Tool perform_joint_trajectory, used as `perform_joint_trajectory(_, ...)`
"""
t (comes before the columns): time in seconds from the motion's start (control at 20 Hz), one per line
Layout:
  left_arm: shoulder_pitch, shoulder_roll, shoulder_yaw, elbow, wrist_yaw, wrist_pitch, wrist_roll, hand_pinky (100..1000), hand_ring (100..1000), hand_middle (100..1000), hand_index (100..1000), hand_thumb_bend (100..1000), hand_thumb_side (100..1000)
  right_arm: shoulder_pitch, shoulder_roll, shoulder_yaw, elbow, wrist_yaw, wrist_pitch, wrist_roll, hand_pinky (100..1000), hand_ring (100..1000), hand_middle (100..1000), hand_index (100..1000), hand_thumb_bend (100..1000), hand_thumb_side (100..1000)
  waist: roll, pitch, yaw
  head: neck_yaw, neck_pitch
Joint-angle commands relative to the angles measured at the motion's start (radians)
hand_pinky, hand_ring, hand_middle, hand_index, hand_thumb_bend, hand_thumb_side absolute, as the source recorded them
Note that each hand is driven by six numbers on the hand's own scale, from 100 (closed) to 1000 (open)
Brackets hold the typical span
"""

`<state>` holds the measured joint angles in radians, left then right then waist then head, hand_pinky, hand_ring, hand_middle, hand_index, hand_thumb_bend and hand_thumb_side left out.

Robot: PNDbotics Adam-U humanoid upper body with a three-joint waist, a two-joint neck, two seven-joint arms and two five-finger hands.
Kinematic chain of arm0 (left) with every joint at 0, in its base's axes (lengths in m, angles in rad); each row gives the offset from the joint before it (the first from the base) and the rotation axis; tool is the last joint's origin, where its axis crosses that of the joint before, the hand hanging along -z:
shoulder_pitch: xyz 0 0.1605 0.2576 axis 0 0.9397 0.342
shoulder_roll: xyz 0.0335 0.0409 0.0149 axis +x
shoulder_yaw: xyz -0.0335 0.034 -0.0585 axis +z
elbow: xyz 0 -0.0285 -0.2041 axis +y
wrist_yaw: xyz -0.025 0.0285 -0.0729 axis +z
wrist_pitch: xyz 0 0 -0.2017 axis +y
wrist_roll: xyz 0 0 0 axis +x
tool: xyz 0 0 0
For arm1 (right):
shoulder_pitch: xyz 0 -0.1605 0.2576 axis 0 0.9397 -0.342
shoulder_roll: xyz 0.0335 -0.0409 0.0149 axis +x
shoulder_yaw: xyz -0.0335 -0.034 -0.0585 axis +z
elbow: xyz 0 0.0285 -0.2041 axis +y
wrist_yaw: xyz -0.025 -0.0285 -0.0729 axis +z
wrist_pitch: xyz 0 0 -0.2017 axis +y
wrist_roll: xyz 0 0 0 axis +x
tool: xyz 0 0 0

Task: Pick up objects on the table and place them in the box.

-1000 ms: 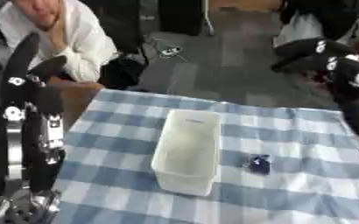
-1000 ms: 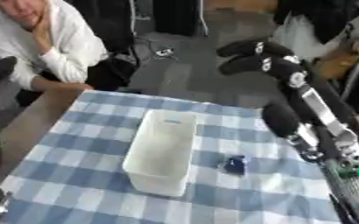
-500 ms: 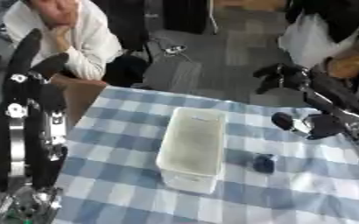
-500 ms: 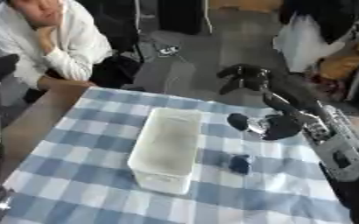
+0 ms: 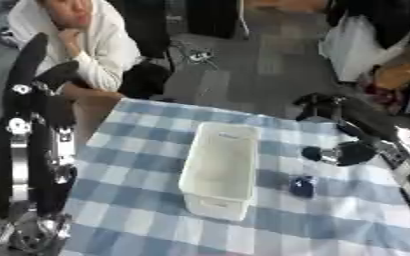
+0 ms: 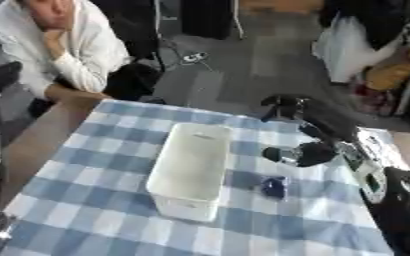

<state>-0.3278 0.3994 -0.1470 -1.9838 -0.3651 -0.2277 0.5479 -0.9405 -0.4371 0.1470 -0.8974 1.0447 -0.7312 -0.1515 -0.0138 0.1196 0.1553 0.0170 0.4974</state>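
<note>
A blue-and-white checked cloth covers the tabletop (image 5: 147,165). Beyond its far edge lies grey carpeted floor (image 5: 243,75), with a white bag (image 5: 353,47) at the far right.

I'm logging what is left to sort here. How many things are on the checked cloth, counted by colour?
White: 1, the box, nothing visible inside it.
Dark blue: 1, a small object lying on the cloth beside the box, on the robot's right of it.
Total: 2.
</note>
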Motion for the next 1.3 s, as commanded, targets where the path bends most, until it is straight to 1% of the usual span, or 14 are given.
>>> perform_joint_trajectory(0.05, -0.008, 0.011, 0.002, -0.016, 0.002, 0.000, -0.001, 860, 776, 979, 987, 100, 869, -0.022, -0.007, -0.019, 0.032, 0.061, -0.006, -0.050, 795, 724, 840, 752, 633, 1000, 0.004, -0.014, -0.001, -0.004, 0.003)
perform_joint_trajectory(0.1, -0.008, 0.011, 0.002, -0.016, 0.002, 0.000, 0.000, 860, 776, 979, 986, 100, 869, -0.017, -0.005, -0.019, 0.041, 0.075, -0.008, -0.059, 807, 738, 845, 759, 648, 1000, 0.005, -0.013, -0.001, -0.003, 0.001)
perform_joint_trajectory(0.15, -0.009, 0.011, 0.002, -0.016, 0.002, 0.000, 0.000, 860, 776, 979, 986, 100, 874, -0.012, -0.004, -0.019, 0.050, 0.089, -0.010, -0.067, 806, 737, 845, 759, 757, 1000, 0.005, -0.012, -0.001, -0.002, 0.000)
perform_joint_trajectory(0.2, -0.009, 0.011, 0.002, -0.016, 0.002, -0.001, 0.000, 861, 776, 979, 986, 100, 869, -0.005, -0.001, -0.018, 0.059, 0.102, -0.011, -0.073, 816, 751, 853, 770, 657, 1000, 0.005, -0.012, -0.001, 0.000, -0.003)
perform_joint_trajectory(0.45, -0.009, 0.010, 0.001, -0.016, 0.002, 0.001, -0.001, 861, 776, 979, 987, 100, 870, 0.018, 0.014, -0.017, 0.088, 0.149, -0.020, -0.096, 823, 757, 857, 783, 663, 1000, 0.007, -0.008, -0.001, 0.002, -0.009)
perform_joint_trajectory(0.85, -0.014, 0.007, 0.000, -0.016, 0.003, 0.000, -0.001, 862, 776, 979, 987, 100, 870, 0.032, 0.029, -0.021, 0.113, 0.161, -0.030, -0.115, 825, 761, 859, 796, 671, 1000, 0.007, -0.002, 0.005, 0.004, -0.017)
perform_joint_trajectory(1.05, -0.022, 0.004, -0.001, -0.016, 0.003, -0.002, -0.001, 862, 776, 979, 987, 100, 871, 0.034, 0.039, -0.034, 0.129, 0.161, -0.019, -0.120, 828, 767, 862, 809, 677, 1000, 0.008, 0.005, 0.010, 0.001, -0.034)
perform_joint_trajectory(1.3, -0.029, 0.000, -0.002, -0.016, 0.005, -0.003, -0.001, 863, 776, 980, 988, 100, 871, 0.031, 0.041, -0.043, 0.140, 0.187, -0.007, -0.124, 836, 793, 869, 808, 672, 1000, 0.009, 0.014, 0.017, -0.003, -0.044)
